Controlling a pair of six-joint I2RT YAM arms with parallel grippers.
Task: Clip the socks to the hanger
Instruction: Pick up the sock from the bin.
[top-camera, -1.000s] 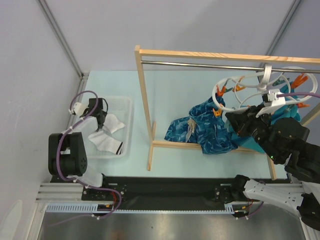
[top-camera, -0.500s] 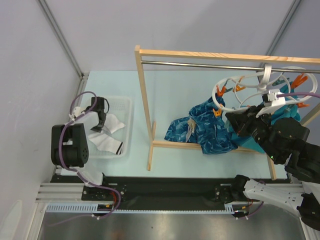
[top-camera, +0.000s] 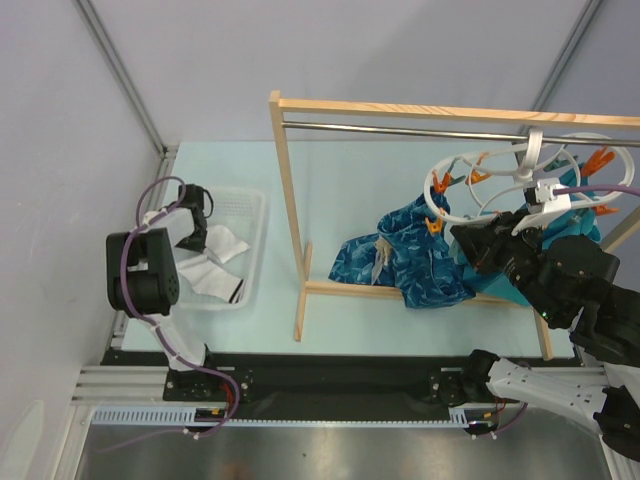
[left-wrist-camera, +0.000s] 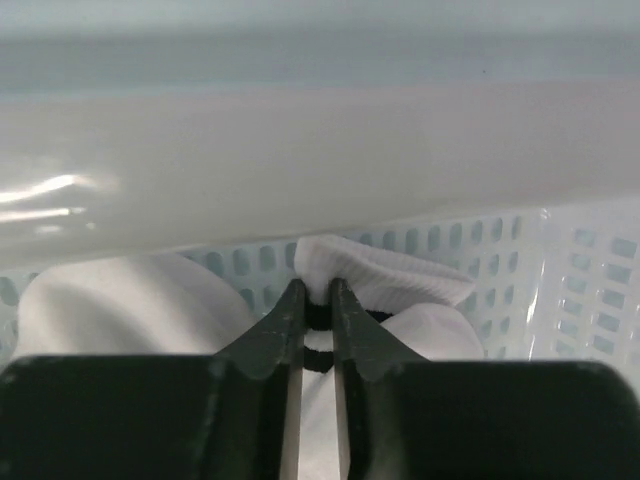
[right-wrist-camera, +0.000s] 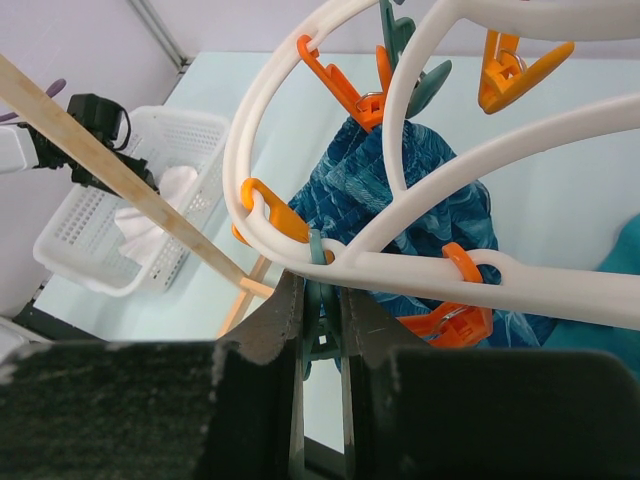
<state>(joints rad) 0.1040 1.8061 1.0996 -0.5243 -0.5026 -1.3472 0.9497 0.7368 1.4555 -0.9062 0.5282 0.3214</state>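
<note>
Jaws of my left gripper (left-wrist-camera: 318, 292) pinch the striped cuff of a sock (left-wrist-camera: 385, 272) in the white basket (left-wrist-camera: 560, 265). My right gripper (right-wrist-camera: 318, 290) is clamped on a teal clip (right-wrist-camera: 318, 248) of the hanger (right-wrist-camera: 430, 268). I'd confirm a deep bite, then lift straight up, clear of the basket wall.

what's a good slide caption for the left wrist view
Left claw pinching a white sock inside the perforated white basket.

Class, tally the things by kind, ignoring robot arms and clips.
White fabric socks with black-striped cuffs: 2
Blue patterned cloth: 1
Teal garment: 1
White perforated plastic basket: 1
Wooden-framed rack with metal rail: 1
White plastic oval ring hanger: 1
Total: 7
</note>
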